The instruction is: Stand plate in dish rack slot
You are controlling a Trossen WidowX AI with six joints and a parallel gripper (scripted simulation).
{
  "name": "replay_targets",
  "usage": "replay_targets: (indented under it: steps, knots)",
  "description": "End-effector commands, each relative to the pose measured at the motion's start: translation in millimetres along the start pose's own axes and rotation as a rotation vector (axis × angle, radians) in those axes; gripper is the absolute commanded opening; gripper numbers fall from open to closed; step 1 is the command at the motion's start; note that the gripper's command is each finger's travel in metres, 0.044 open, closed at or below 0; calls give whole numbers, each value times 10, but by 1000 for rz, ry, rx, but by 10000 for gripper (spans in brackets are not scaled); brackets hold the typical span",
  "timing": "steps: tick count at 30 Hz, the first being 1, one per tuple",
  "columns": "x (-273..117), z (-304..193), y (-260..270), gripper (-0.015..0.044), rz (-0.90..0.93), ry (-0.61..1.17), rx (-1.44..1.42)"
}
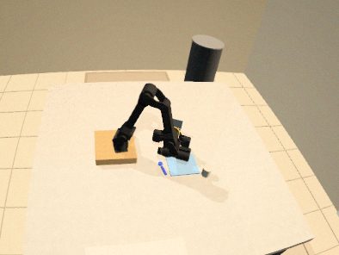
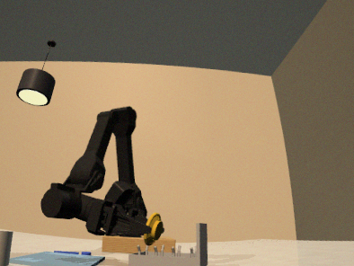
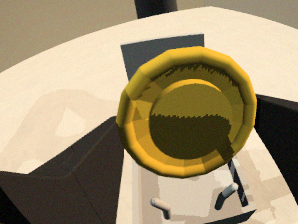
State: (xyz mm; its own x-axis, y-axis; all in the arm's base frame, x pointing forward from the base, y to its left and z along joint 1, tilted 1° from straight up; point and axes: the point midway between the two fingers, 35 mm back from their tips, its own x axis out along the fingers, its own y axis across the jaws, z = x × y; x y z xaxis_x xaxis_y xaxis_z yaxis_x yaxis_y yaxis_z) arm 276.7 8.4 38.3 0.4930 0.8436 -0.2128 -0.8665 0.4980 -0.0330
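Plate (image 2: 154, 227) (image 3: 187, 112) is up on its edge, above the dish rack (image 1: 177, 123) (image 2: 163, 261) (image 3: 162, 47). From left to right outside, I see a flat blue square (image 1: 185, 166) (image 2: 56, 259), my gripper (image 1: 176, 130) (image 2: 150, 229) (image 3: 186, 112) pinching the yellow plate, then the rack's tall gray end.

In the exterior view, open air lies at lower centre between the plate (image 1: 177, 129) (image 2: 154, 228) (image 3: 190, 137) and the rack's tall end panel (image 1: 178, 124) (image 2: 201, 244) (image 3: 155, 56), above the short rails (image 2: 173, 252) (image 3: 161, 206). That panel blocks a low pass rightward; the wooden block (image 1: 115, 162) (image 2: 114, 244) stands behind. In the wrist view, the plate hides the rack's middle
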Motion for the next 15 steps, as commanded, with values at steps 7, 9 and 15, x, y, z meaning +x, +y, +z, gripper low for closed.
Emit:
replay_targets:
  steps: [7,9,15]
  knots:
    - [88,-202,17,0,1,-1,0]
    - [88,-202,17,0,1,-1,0]
    - [74,-161,7,0,1,0,-3]
